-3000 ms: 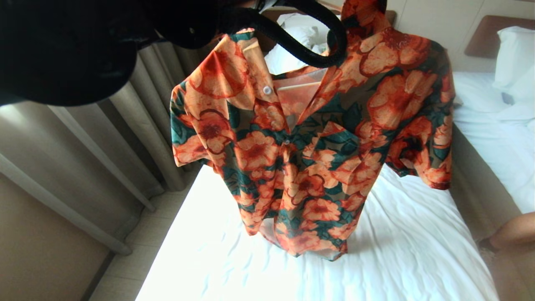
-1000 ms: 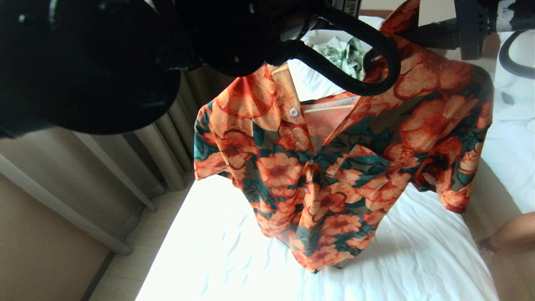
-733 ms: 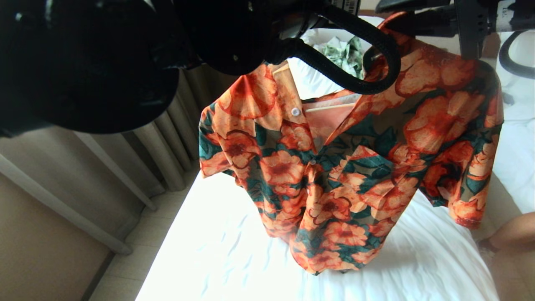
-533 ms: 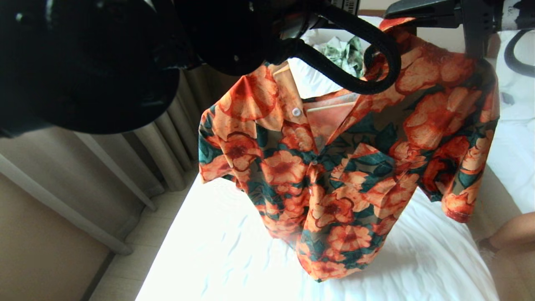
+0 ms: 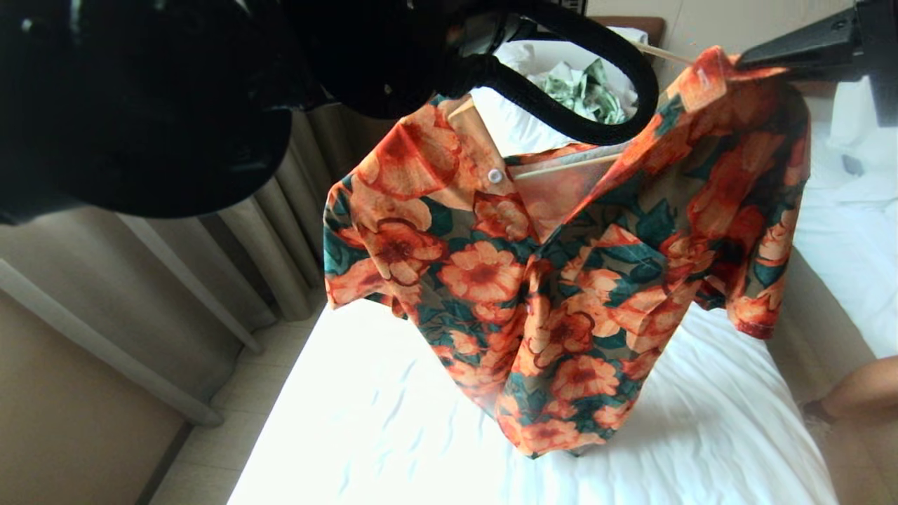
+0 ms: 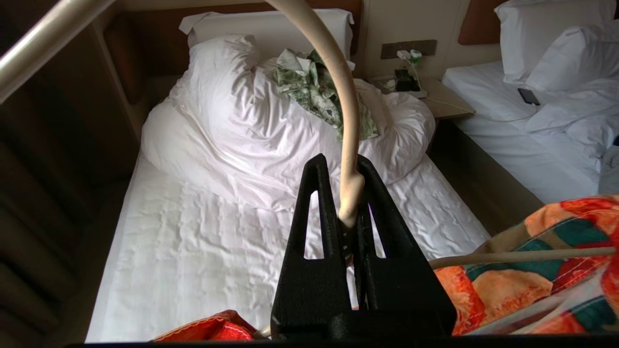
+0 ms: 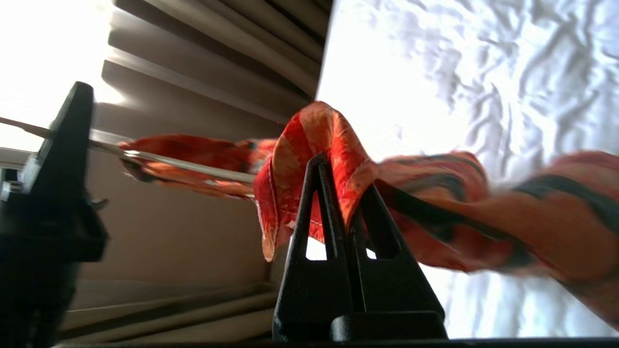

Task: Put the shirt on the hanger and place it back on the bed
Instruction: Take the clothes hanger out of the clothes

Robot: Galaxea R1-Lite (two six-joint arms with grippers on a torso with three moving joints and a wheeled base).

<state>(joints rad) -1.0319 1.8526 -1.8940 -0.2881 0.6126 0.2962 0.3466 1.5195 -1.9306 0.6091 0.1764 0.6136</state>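
No brand, label or readable writing shows on anything here.

In the head view the shirt (image 5: 561, 280) hangs in the air over the bed (image 5: 393, 421), its hem at about 6 o'clock near the sheet, whether touching cannot be told. Much of the upper left, from 9 to 12 o'clock, is blocked by the dark bulk of the left arm and a looping black cable (image 5: 561, 105), which also hide the top of the hanger (image 5: 568, 166); only a pale bar shows inside the open collar.

The left wrist view shows what the head view cannot: the left end effector (image 6: 349, 193) is closed tight on the neck of the hanger's cream hook, which curves up out of the picture. Beyond it lie the bunched duvet (image 6: 242, 121), a green-and-white garment (image 6: 314, 87), a nightstand (image 6: 435, 96) and a second bed (image 6: 532, 121).

The right end effector (image 5: 744, 63) is cut off at the 2 o'clock edge of the head view. Its own wrist view shows the right end effector pinched closed on a fold of the shirt's orange fabric, with the curtain (image 7: 217, 58) behind.

A bare limb (image 5: 863, 389) of a person enters at 4 o'clock.
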